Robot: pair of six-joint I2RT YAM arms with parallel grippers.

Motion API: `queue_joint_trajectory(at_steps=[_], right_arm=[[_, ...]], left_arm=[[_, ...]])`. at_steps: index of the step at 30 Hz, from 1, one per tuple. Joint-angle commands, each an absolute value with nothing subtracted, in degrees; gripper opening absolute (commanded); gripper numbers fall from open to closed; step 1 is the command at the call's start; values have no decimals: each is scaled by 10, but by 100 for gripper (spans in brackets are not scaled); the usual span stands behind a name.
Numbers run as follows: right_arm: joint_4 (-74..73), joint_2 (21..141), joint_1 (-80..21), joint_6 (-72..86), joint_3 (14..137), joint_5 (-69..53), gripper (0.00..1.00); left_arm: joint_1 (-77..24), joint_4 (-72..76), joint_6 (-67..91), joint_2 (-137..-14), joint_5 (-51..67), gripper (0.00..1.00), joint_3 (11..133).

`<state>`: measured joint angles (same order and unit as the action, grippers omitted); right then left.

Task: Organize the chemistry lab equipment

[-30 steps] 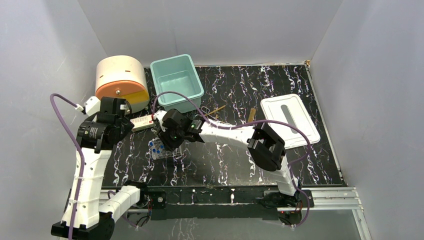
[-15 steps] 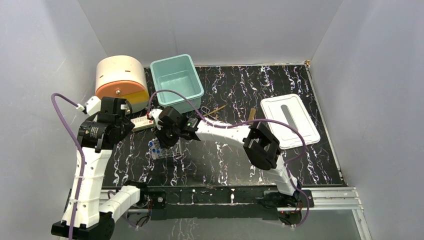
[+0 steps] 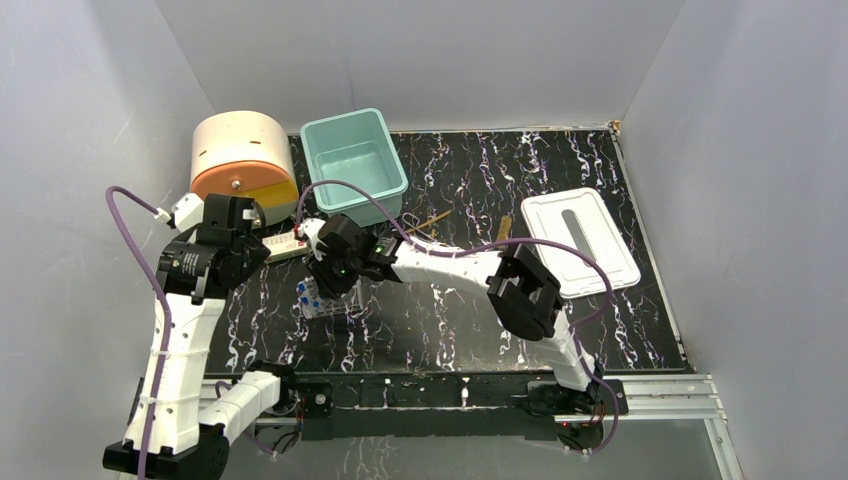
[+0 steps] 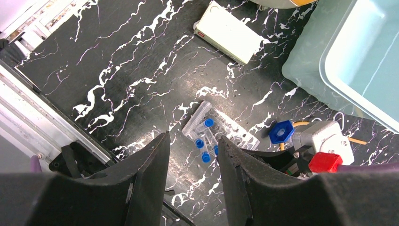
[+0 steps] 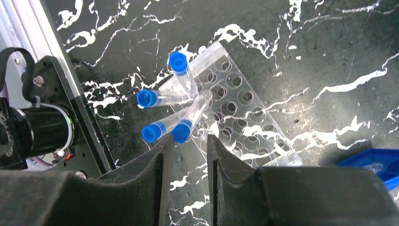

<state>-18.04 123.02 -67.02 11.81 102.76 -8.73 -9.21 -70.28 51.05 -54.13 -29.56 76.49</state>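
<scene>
We record the left pincer [image 4: 193, 141]: part-open, empty, above the counter [image 4: 117, 70]. Right pincer [image 5: 186, 142]: part-open, empty, over four blue-capped vials [image 5: 178, 63] tilted in the clear rack [image 5: 244, 120].

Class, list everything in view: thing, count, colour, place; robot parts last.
Table: one, black marbled, underneath.
Drum: one, cream-orange, far left.
Tub: one, teal, beside drum.
Lid: one, white, right.
Box: one, cream, before drum.
Sticks: two, tan, centre.
Rack: one, clear, near left.
Vials: four, blue-capped, at rack's end.
Hex piece: one, blue, beside rack.
Left gripper: one, black, open above rack.
Right gripper: one, black, open by vials.
</scene>
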Motion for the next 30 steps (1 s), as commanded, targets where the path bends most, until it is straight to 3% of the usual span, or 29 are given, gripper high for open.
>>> queue_joint_trajectory(at_steps=[1, 10, 30], right_arm=[[-132, 1166, -669, 124, 993, -76, 40], [-118, 1160, -670, 122, 943, -90, 31], [-151, 1254, -675, 96, 1057, -102, 30]], left_arm=[[-91, -702, 508, -539, -306, 42, 762], [-91, -703, 509, -537, -306, 42, 758], [-92, -715, 528, -528, -314, 40, 745]])
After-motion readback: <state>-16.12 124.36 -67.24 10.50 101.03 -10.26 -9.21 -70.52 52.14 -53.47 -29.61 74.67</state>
